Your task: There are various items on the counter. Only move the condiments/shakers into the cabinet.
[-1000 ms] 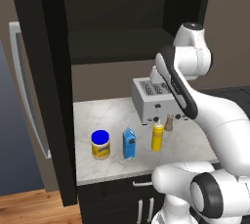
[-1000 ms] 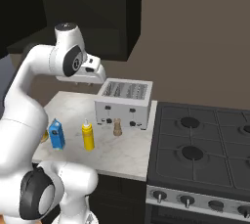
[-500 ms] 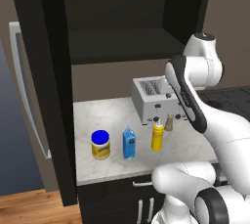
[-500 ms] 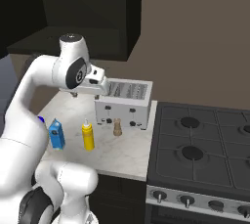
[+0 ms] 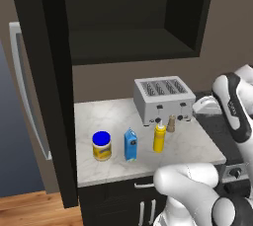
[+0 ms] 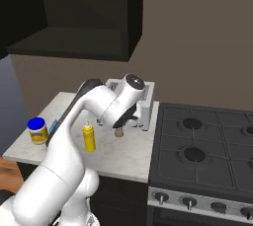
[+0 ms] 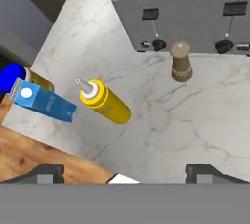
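Jaws spread wide and empty above the counter [image 7: 195, 125], yellow squeeze bottle [image 7: 105, 102] and small tan shaker [image 7: 181, 61] standing beyond the fingertips [image 7: 49, 173], untouched

Looking down past the two dark fingertips [image 7: 46, 173], spread wide with nothing between them, there's the white marble counter [image 7: 195, 120] with everything still sitting on it. The yellow squeeze bottle [image 7: 107, 102] is in the middle, the small tan shaker [image 7: 181, 62] stands right in front of the silver toaster [image 7: 195, 8], close to its knobs. The small blue carton [image 7: 45, 101] is just beside the bottle, with the blue-lidded jar [image 7: 14, 77] poking out behind the carton at the edge.
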Controlling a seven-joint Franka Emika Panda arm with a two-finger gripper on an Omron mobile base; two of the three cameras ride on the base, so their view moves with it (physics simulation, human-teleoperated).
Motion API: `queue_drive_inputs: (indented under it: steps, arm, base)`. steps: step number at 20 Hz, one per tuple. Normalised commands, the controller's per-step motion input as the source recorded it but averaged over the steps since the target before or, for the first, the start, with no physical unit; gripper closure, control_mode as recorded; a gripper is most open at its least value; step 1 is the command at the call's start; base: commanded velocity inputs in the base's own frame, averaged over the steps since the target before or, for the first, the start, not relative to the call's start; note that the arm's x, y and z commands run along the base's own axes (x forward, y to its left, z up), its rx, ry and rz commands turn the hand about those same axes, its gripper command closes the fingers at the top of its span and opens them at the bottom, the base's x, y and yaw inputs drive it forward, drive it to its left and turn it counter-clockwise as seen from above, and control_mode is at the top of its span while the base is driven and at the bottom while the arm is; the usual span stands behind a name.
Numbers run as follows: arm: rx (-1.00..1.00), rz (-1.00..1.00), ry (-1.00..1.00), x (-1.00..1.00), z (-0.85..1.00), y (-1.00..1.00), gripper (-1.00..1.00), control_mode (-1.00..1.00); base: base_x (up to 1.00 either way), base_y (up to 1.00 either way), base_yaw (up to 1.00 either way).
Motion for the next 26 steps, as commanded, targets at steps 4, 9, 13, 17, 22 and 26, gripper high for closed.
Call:
queue_drive_inputs:
  steps: [4, 9, 13, 17, 22, 26]
  arm:
    - [0.35, 0.26, -0.14, 0.0, -0.42, -0.15, -1.0, -1.0]
    - [0.24, 0.21, -0.21, 0.11, -0.25, 0.02, -1.0, -1.0]
    - [0.15, 0.2, -0.21, 0.16, -0.22, 0.17, -1.0, -1.0]
    - [0.05, 0.19, -0.21, 0.03, -0.34, 0.0, -1.0, -1.0]
    - [-0.01, 0.23, -0.25, -0.01, -0.24, -0.05, -1.0, -1.0]
    - [0.0, 0.25, -0.37, -0.09, -0.23, 0.0, -1.0, -1.0]
  base:
    - [0.0, 0.0, 0.0]
    - [0.0, 0.0, 0.0]
    - [0.0, 0.0, 0.0]
    - [0.0, 0.0, 0.0]
    - [0.0, 0.0, 0.0]
    - [0.0, 0.0, 0.0]
